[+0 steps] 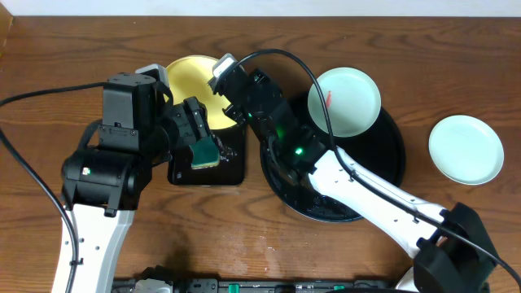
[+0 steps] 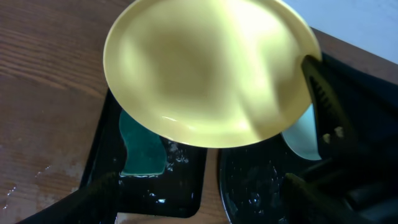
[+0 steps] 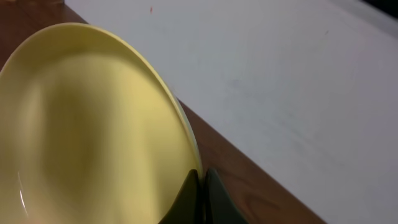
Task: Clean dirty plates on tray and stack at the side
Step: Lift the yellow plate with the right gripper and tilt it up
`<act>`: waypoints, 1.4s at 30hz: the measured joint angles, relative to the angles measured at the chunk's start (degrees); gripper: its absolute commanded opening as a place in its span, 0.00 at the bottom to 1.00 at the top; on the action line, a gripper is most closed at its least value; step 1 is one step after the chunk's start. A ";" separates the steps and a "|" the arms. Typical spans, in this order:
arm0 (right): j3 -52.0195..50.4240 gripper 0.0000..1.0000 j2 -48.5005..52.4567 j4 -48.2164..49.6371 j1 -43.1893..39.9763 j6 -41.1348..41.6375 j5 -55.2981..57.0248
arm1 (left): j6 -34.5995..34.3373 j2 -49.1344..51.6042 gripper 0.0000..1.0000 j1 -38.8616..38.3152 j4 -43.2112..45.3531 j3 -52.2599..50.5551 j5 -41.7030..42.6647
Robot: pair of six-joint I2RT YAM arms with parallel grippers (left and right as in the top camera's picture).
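My right gripper (image 1: 229, 104) is shut on the right rim of the pale yellow plate (image 1: 192, 81) and holds it tilted above the table's back left. The right wrist view shows both fingertips (image 3: 200, 196) pinching the plate's (image 3: 93, 124) edge. My left gripper (image 2: 200, 186) hangs open beside the yellow plate (image 2: 211, 68), with nothing between its fingers. A mint plate (image 1: 345, 101) with a red smear lies on the round black tray (image 1: 389, 167). A second mint plate (image 1: 466, 149) rests on the bare wood at the right.
A green sponge (image 2: 143, 149) lies in a small wet rectangular black tray (image 1: 209, 172), under my left gripper (image 1: 198, 129) and left of the round tray. Black cables run along my arms. Water drops dot the wood near the front.
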 measured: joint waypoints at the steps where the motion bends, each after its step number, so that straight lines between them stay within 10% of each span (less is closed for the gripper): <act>1: 0.00 0.01 -0.26 -0.02 0.09 -0.28 0.07 | 0.02 0.00 0.83 0.00 0.00 0.00 0.00; 42: 0.00 0.01 -0.83 -1.22 0.31 -11.87 2.21 | 0.00 0.00 0.83 0.00 0.00 0.00 0.00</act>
